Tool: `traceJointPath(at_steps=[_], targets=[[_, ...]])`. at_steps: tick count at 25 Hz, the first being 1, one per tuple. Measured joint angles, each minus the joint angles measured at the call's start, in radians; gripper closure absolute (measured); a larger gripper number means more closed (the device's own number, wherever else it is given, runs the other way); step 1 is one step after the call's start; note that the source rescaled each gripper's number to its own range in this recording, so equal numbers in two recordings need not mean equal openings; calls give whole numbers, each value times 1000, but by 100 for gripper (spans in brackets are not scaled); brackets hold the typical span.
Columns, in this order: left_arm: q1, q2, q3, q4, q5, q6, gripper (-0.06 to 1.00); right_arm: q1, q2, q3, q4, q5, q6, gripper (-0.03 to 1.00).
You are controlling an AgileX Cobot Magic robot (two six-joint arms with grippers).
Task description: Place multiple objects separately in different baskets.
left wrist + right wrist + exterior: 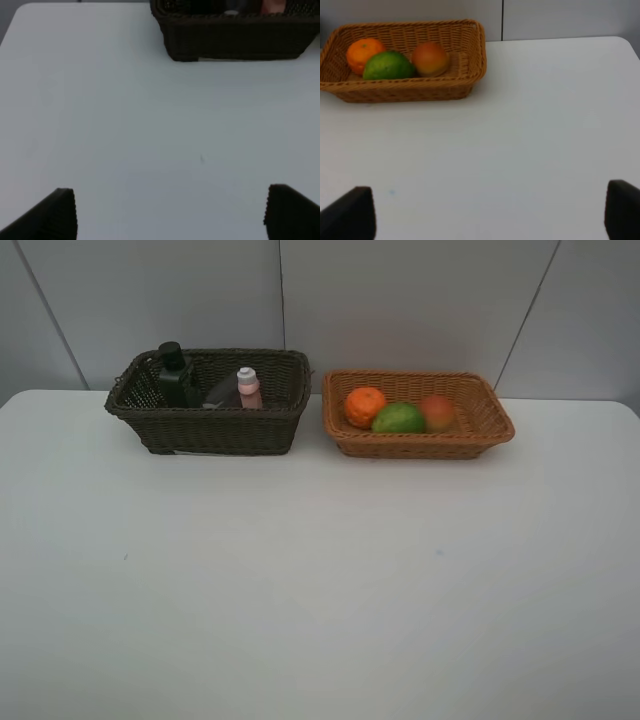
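The dark brown basket (215, 430) stands at the back left and holds the dark green pump bottle (174, 376), the small pink white-capped bottle (248, 387) and a greyish shape (222, 393) that may be the cup. The light orange-tan basket (480, 430) at the back right holds the orange (365, 406), the green fruit (398, 419) and the red-yellow fruit (437, 411). The left gripper (170, 212) is open and empty over bare table, short of the brown basket (235, 42). The right gripper (490, 212) is open and empty, short of the tan basket (405, 92).
The white table (320, 580) stretches in front of both baskets. A grey panelled wall (400, 300) stands right behind them. Neither arm shows in the exterior high view.
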Motion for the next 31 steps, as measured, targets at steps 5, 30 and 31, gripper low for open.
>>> traceJointPath(at_steps=[5, 30, 31], targets=[[-2, 0, 0, 2, 0, 1, -3, 0, 0, 0, 0, 0, 0, -1], [-2, 0, 0, 3, 0, 1, -3, 0, 0, 0, 0, 0, 0, -1], [-2, 0, 0, 3, 0, 1, -3, 0, 0, 0, 0, 0, 0, -1]])
